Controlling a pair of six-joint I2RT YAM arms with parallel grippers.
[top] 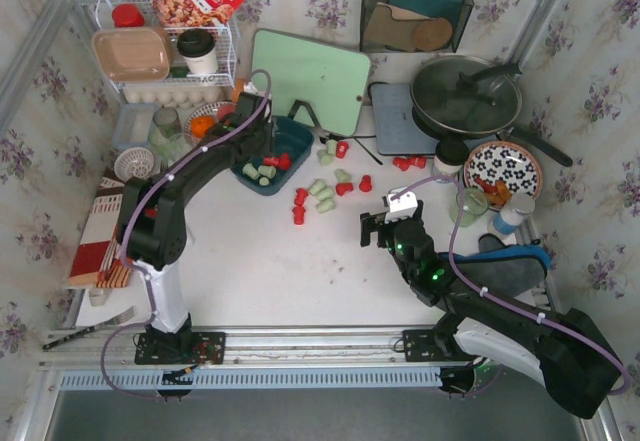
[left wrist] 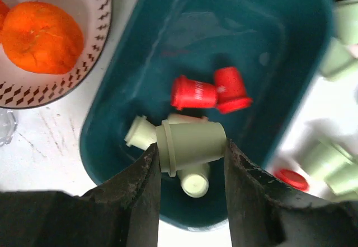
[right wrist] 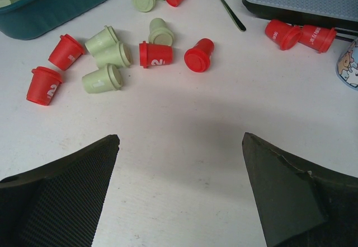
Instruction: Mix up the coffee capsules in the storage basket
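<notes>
The storage basket [left wrist: 240,28] — a dark teal bin with rounded corners — sits on the white bench [right wrist: 184,129], left of centre. Inside lie two red coffee capsules [left wrist: 193,93] and a few pale green ones, all small tapered cups tipped on their sides. The left jaws, over the basket, are clamped on a pale green capsule [left wrist: 190,146] held sideways. More red and green capsules lie scattered on the bench to the basket's right. The right jaws hang spread wide above bare bench, holding nothing.
</notes>
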